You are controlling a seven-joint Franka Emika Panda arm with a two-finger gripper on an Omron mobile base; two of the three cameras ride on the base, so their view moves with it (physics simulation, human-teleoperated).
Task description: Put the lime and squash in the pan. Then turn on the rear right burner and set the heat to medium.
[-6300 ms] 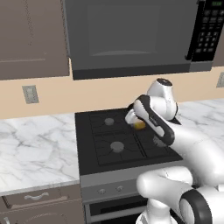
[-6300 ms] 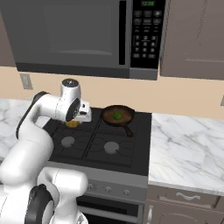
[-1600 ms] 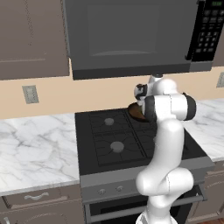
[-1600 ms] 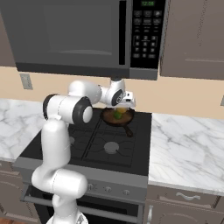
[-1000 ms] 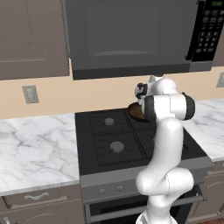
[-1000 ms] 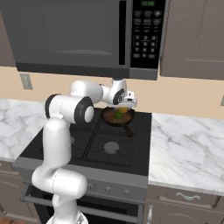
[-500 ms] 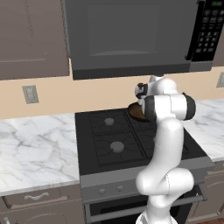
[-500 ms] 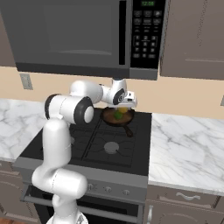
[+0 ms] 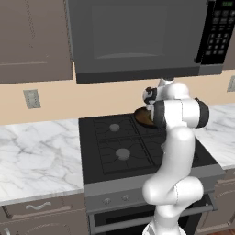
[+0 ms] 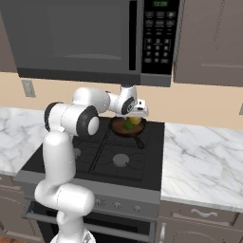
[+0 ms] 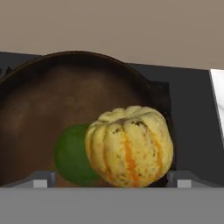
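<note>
The dark brown pan [image 10: 119, 127] sits on the stove's rear right grate, its thin handle [image 10: 139, 141] pointing to the front. Inside it the yellow-orange ribbed squash [image 11: 130, 146] rests against the dark green lime [image 11: 72, 157]; both also show as the squash [image 10: 134, 121] and the lime [image 10: 127, 125]. My gripper [image 11: 111, 178] hovers just above them, open, its fingertips [image 11: 41, 179] spread wider than the squash. From the right it is the gripper [image 10: 138, 111] over the pan's far side. From there the arm leaves most of the pan [image 9: 139, 117] in view. The pan covers the rear right burner.
A dark microwave [image 10: 95, 33] hangs low over the stove, close above the hand. The control knobs [image 10: 116, 205] line the stove's front panel. The front right burner [image 10: 120, 159] and the left burners [image 9: 114, 127] are bare. Marble counters [image 10: 199, 152] flank the stove.
Several seconds ago the gripper held the squash over the stove's left side; now the squash lies in the pan beside the lime. Over the last second the arm has moved slightly.
</note>
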